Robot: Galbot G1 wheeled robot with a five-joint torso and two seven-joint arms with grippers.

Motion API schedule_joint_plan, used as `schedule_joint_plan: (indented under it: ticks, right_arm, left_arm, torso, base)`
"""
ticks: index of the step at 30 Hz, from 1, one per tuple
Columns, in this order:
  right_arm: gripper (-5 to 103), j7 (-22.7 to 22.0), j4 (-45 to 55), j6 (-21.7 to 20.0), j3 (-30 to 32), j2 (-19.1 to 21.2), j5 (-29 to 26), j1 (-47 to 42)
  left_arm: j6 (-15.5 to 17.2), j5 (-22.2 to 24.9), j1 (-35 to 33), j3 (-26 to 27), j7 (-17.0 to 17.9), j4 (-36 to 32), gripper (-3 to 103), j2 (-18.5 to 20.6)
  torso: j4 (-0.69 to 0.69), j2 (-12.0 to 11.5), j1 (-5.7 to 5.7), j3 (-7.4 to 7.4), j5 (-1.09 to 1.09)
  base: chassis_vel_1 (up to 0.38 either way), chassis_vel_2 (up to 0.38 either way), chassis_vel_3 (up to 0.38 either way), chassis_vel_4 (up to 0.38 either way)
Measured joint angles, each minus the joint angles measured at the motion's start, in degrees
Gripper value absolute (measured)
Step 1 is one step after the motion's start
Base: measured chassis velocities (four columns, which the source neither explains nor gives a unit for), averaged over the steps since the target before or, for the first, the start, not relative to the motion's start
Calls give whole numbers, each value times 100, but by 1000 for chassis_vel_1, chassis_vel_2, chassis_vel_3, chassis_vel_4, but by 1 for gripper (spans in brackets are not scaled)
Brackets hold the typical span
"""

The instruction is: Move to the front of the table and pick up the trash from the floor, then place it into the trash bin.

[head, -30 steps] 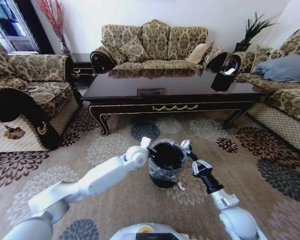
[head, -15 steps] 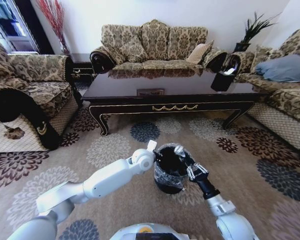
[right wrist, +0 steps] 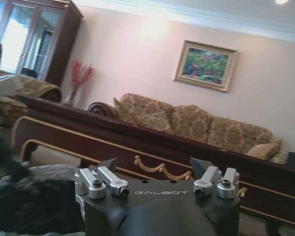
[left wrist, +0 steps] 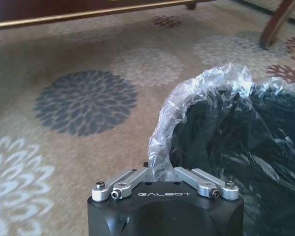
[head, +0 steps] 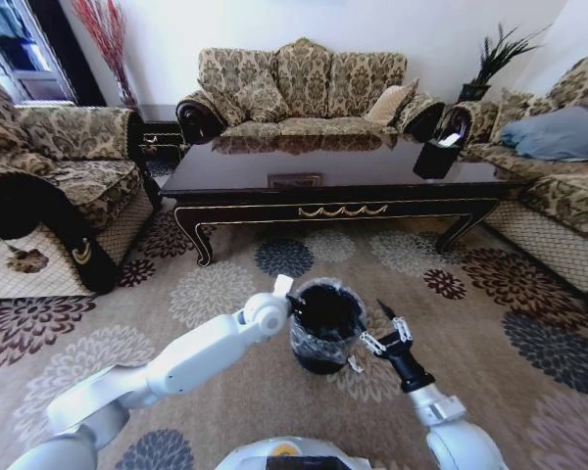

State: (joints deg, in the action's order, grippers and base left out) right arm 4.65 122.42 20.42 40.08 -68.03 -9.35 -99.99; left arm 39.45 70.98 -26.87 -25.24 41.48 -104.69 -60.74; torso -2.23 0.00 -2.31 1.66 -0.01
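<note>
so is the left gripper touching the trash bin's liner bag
Touching. In the left wrist view the left gripper is shut on the crinkled edge of the liner bag at the trash bin rim, with the plastic rising straight out from between its fingers.

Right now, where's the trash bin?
In the head view the trash bin stands on the floor in front of the table, between the left gripper at its rim and the right gripper.
</note>
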Motion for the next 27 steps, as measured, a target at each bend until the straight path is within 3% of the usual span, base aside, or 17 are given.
schedule_joint_plan:
  ticks: [2,3,5,7,10,11,15,21,27]
  right_arm:
    - [94,-135,-153,-103,180,13,-258,156]
    - [94,-135,-153,-103,180,13,-258,156]
    - [99,-205,-496,-125,309,61,-472,302]
    - [100,-219,-748,-114,328,79,-543,389]
    - [100,-190,-1531,52,265,72,-557,613]
    - [100,-190,-1531,52,265,72,-557,613]
    - [100,30,-2464,218,-42,-80,-322,783]
    - [100,393,-4021,709,-264,-432,98,1234]
    - [100,562,-4436,770,-428,-563,89,1395]
  left_arm:
    - [-31,-56,-327,393,-71,-179,4,210]
    - [-31,-56,-327,393,-71,-179,4,210]
    - [-47,-416,-693,801,-290,-369,4,520]
    - [-80,-644,-943,1075,-403,-452,4,692]
    - [-108,-910,-1738,2024,-618,-688,4,1070]
    - [-108,-910,-1738,2024,-618,-688,4,1070]
    - [-261,-1245,-2979,3111,-1047,-898,4,1496]
    - [-410,-1720,-3842,3607,-1306,-1069,4,1304]
    - [-443,-1839,-4053,3764,-1381,-1167,4,1331]
  torso:
    - [0,0,0,0,0]
    - [0,0,0,0,0]
    - [-5,0,0,0,-3]
    - [-1,0,0,0,-1]
    - [1,0,0,0,0]
    - [1,0,0,0,0]
    - [2,0,0,-1,-1]
    - [-3,0,0,0,0]
    - [1,0,0,-1,1]
  base:
    - [0,0,0,0]
    - [0,0,0,0]
    - [0,0,0,0]
    - [0,0,0,0]
    - [0,0,0,0]
    - [0,0,0,0]
    - [0,0,0,0]
    - [0,0,0,0]
    - [0,0,0,0]
